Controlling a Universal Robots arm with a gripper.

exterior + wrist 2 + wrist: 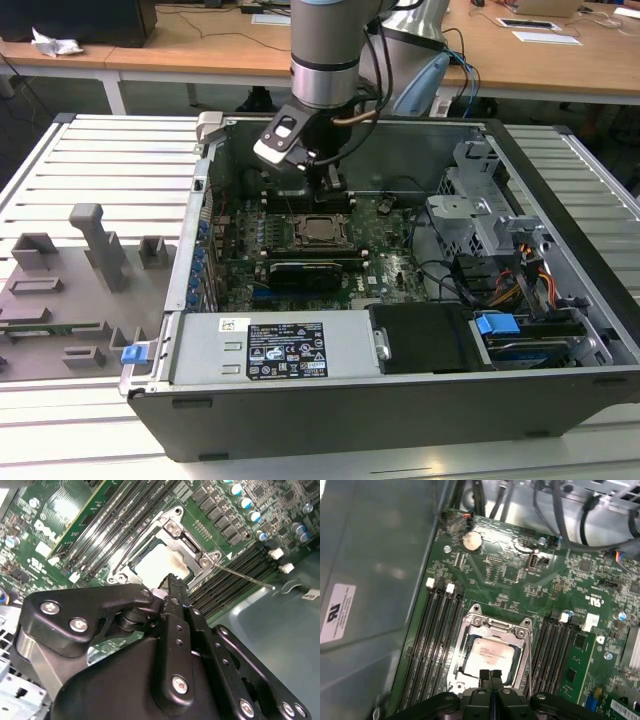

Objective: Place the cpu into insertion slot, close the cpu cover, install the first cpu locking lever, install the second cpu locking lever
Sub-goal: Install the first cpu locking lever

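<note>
The arm (324, 55) comes down almost upright in the exterior view, its silver-and-grey wrist (322, 85) standing above the far side of the cpu cover (497, 626). Below the wrist the black gripper (332, 184) points straight down, its tip close over the cover's far edge. In the first wrist view the gripper (490, 676) has its two fingers (484, 678) pressed together, with a thin dark seam between them, over one edge of the cover. The second wrist view shows the gripper (172, 580) with its black linkage bars folded inward. The tip seems to hover above the cover, not touching it.
</note>
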